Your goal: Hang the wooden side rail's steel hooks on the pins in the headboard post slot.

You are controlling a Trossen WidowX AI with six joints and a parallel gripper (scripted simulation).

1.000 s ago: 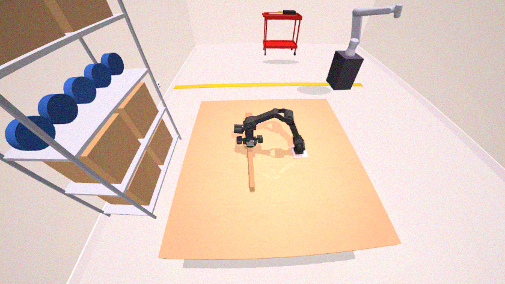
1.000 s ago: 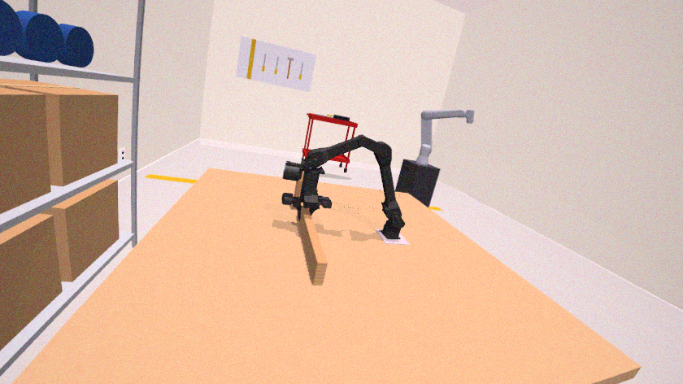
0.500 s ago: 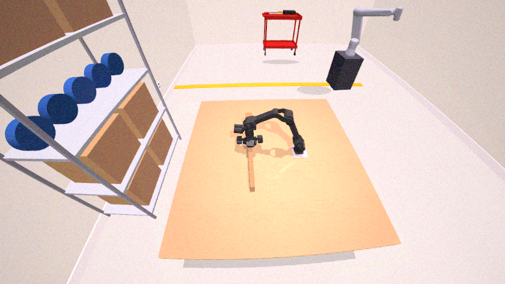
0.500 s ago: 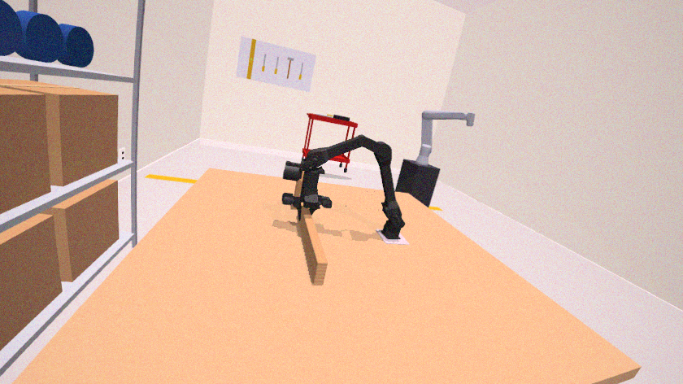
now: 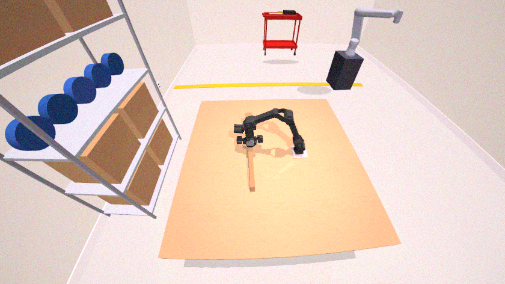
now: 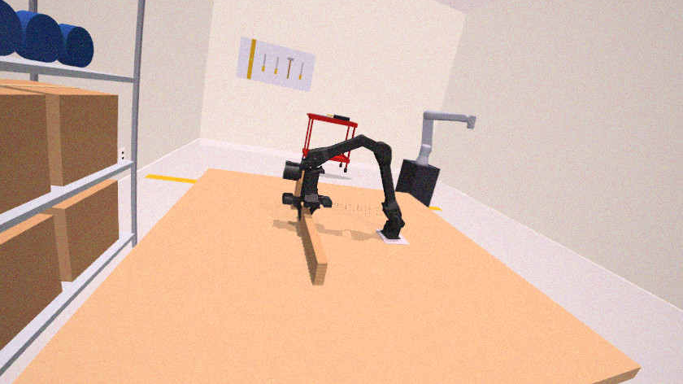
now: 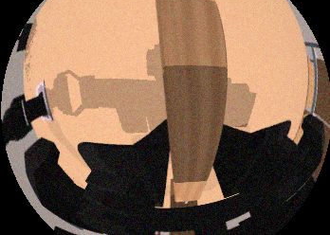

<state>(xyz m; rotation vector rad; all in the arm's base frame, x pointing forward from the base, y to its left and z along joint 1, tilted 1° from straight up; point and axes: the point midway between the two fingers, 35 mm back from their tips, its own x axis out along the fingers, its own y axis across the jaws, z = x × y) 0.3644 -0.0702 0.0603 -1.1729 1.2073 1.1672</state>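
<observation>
The wooden side rail [image 5: 252, 175] [image 6: 315, 248] [image 7: 195, 96] runs from my gripper toward the front of the table, its far end low at the table top. My gripper [image 5: 250, 147] [image 6: 305, 211] [image 7: 183, 121] is shut on the rail near its post-side end, with a finger on each side in the wrist view. The headboard post [image 5: 248, 114] [image 6: 297, 189] stands behind my gripper, mostly covered by the arm. The steel hooks, the slot and the pins are hidden, so I cannot tell whether the hooks touch the pins.
The arm's base stands on a white plate [image 5: 300, 154] [image 6: 398, 241] to the right of the rail. The wooden table [image 5: 279, 221] [image 6: 352, 329] carries everything. A shelf rack with boxes and blue drums stands left, off the table. A red cart and a grey arm stand far behind.
</observation>
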